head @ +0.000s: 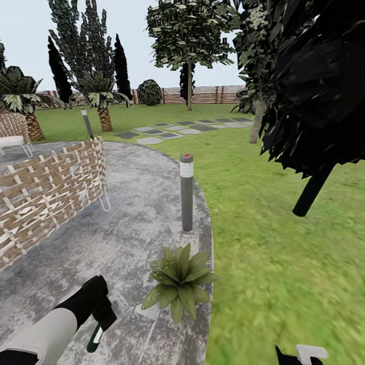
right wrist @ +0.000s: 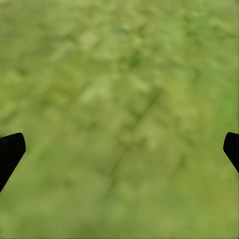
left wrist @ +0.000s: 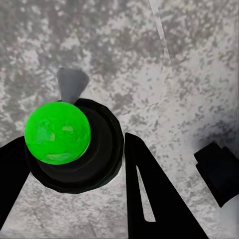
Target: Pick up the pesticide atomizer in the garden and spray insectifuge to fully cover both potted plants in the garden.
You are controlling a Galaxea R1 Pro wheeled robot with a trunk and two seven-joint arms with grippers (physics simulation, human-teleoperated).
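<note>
The pesticide atomizer (head: 95, 338), a slim dark green bottle with a white label, hangs from my left gripper (head: 103, 315) low over the grey patio. In the left wrist view the atomizer (left wrist: 59, 133) appears end-on as a bright green disc in a dark ring, clamped between the black fingers (left wrist: 149, 199) of the left gripper (left wrist: 74, 149). One potted plant (head: 180, 281), a low rosette of broad leaves, sits on the patio edge just right of that hand. My right gripper (head: 299, 355) is at the lower right; in its wrist view the right gripper (right wrist: 119, 149) is open over grass.
A grey bollard lamp (head: 186, 192) stands just behind the plant on the patio rim. A wicker seat (head: 48, 190) curves along the left. Lawn (head: 284, 253) spreads to the right, with a dark tree (head: 314, 91) overhanging it. Stepping stones (head: 177, 129) and a wooden fence (head: 203, 95) lie beyond.
</note>
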